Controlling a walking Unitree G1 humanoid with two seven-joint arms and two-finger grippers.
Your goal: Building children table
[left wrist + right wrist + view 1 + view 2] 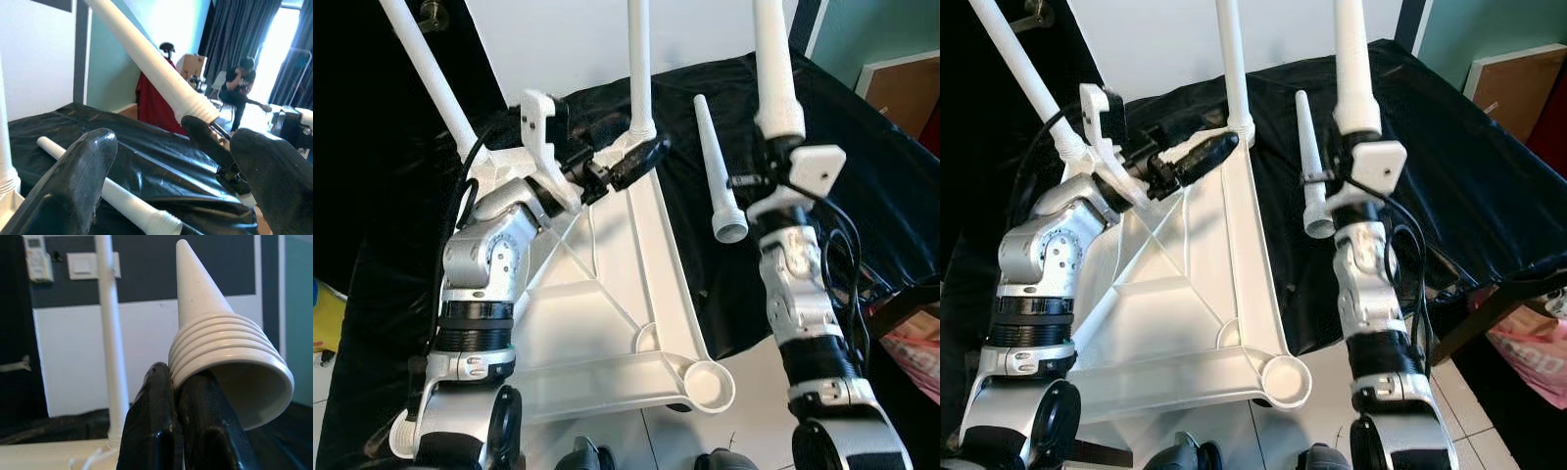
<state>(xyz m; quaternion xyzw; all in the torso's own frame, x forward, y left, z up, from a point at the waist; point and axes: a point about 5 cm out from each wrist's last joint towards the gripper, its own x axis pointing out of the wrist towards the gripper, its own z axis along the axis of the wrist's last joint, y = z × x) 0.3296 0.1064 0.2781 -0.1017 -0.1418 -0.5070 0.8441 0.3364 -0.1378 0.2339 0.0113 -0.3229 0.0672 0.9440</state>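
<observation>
Leg-fitting underway: right tool [766,147] clamps a leg [773,69]; left tool [631,162] moves open toward that leg; near socket [710,384] likely next.

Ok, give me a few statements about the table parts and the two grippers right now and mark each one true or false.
1. Two legs are already fitted and standing up from the tabletop. True.
2. The right gripper holds a white leg by its ribbed end. True; the right wrist view shows the fingers clamped on the leg's rim.
3. The spare leg lies on the bare floor. False; it lies on the black sheet.
4. The left gripper is shut around a leg. False; its fingers stand open beside the fitted middle leg.
5. The near corner socket already has a leg in it. False; it is empty.
</observation>
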